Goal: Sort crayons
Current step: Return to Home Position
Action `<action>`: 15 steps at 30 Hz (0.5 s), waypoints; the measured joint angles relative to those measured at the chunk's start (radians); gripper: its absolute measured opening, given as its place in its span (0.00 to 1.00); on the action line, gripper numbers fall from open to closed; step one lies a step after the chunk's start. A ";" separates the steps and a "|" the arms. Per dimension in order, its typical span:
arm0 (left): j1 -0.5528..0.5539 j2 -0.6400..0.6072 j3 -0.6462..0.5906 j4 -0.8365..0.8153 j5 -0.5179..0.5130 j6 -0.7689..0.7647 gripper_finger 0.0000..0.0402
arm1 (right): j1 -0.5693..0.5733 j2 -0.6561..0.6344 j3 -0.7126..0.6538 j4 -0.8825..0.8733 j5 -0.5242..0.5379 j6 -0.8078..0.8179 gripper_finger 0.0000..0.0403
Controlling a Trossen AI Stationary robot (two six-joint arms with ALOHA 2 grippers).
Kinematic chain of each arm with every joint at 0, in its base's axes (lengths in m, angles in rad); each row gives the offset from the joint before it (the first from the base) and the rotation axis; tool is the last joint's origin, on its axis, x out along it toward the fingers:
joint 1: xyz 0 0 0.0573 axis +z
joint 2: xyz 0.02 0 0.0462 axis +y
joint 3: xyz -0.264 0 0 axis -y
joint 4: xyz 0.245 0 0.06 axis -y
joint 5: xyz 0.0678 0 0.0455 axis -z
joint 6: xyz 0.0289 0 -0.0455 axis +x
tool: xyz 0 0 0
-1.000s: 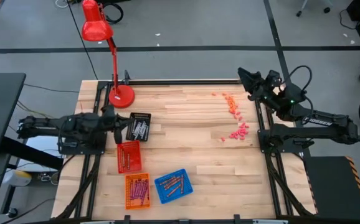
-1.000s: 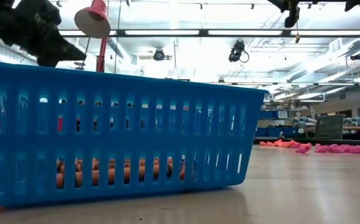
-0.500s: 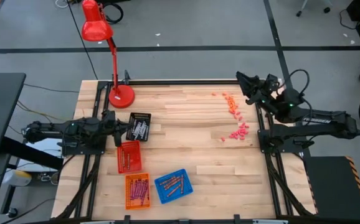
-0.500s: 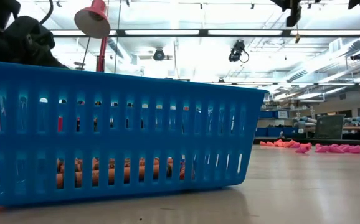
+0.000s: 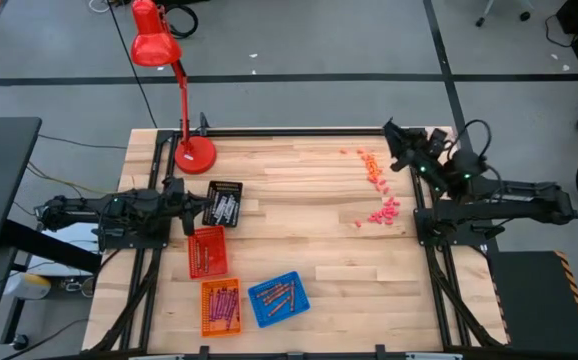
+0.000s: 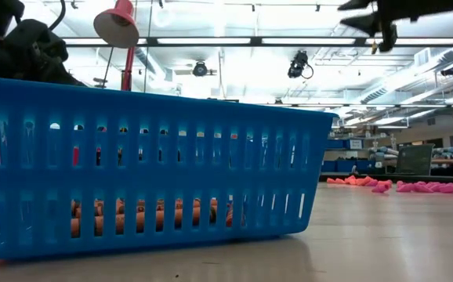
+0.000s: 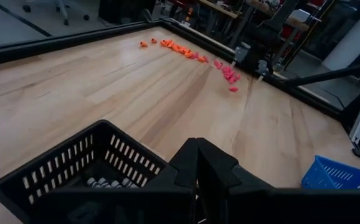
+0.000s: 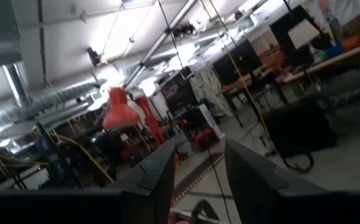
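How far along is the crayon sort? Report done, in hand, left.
Done: crayons lie in the black bin, red bin, orange bin and blue bin; no loose crayon shows on the table. In hand: nothing; left gripper shut, empty, beside the black bin; right gripper open at the table's right edge. Left: only small pink and orange bits.

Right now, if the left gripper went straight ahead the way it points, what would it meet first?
Most likely the bare table top beyond the black bin, well ahead of the left gripper, whose fingers are shut. It is well up, so it would pass over the bin.
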 joint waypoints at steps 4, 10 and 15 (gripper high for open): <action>0.011 0.000 0.000 0.001 -0.016 -0.061 0.03 | -0.007 0.000 -0.121 0.112 0.000 0.033 0.36; 0.032 0.000 0.000 0.023 -0.076 -0.154 0.03 | -0.031 -0.014 -0.353 0.410 -0.079 0.114 0.35; 0.033 0.000 0.000 0.026 -0.160 -0.227 0.03 | -0.060 -0.062 -0.450 0.503 -0.178 0.170 0.32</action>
